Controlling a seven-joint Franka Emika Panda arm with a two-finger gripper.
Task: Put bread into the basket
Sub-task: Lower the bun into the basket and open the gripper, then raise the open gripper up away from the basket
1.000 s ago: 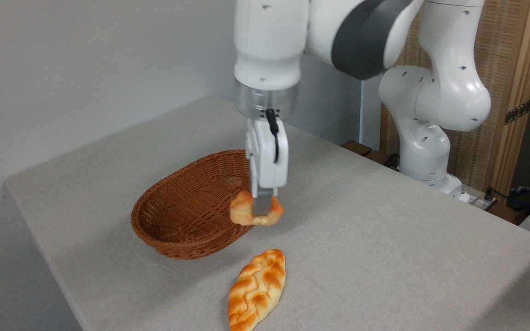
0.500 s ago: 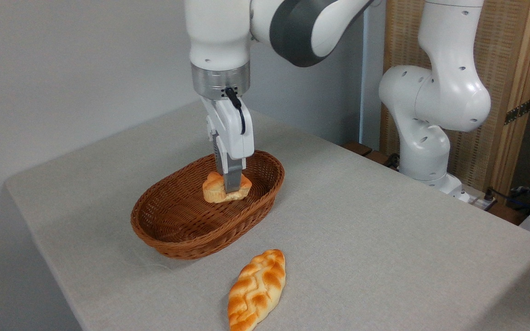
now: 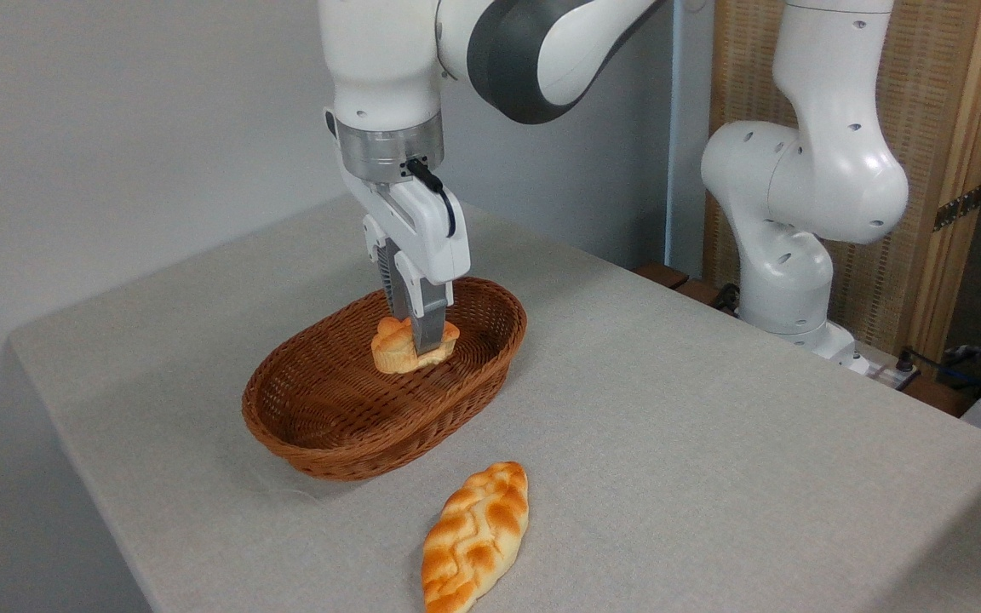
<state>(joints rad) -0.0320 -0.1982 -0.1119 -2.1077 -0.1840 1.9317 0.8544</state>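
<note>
You are looking at the gripper (image 3: 419, 340) clamping the bread (image 3: 410, 345) between its fingers, which are reaching down from above into the basket (image 3: 320, 426). The bread is sitting inside the basket rim, toward the basket's far end; whether it is touching the weave beneath cannot be told. The basket is resting on the table (image 3: 712, 426). A braided loaf (image 3: 475, 536) is lying on the table just in front of the basket, apart from it.
</note>
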